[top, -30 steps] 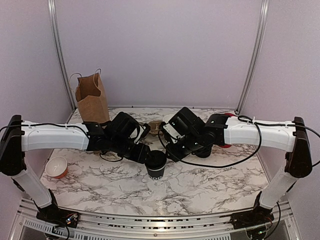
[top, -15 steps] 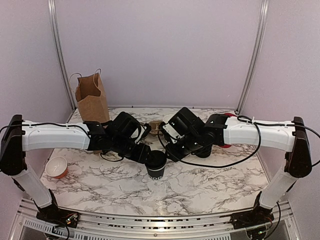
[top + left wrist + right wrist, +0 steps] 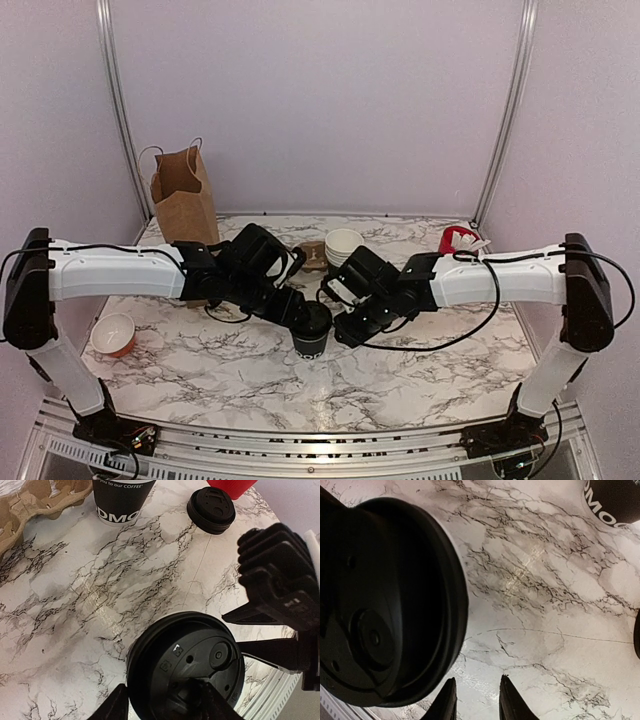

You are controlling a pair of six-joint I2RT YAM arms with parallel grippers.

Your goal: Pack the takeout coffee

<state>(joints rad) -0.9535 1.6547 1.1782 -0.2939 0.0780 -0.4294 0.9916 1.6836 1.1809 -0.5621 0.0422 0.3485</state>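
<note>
- Two grippers flank the small black lidded paper cup (image 3: 311,338), upright on the marble surface (image 3: 420,380).
- Left gripper (image 3: 165,703) clamps it; right gripper (image 3: 477,700) part-open, empty, just beside.
- Risk: right gripper bumps it, cup tips.

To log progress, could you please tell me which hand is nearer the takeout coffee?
Left: the left hand overlaps the lid of the takeout coffee; the right hand sits just beside it.

L arm (image 3: 110,272) & R arm (image 3: 500,281) stretched inward, wrists low, L jaws half-spread, R jaws narrowly apart
</note>
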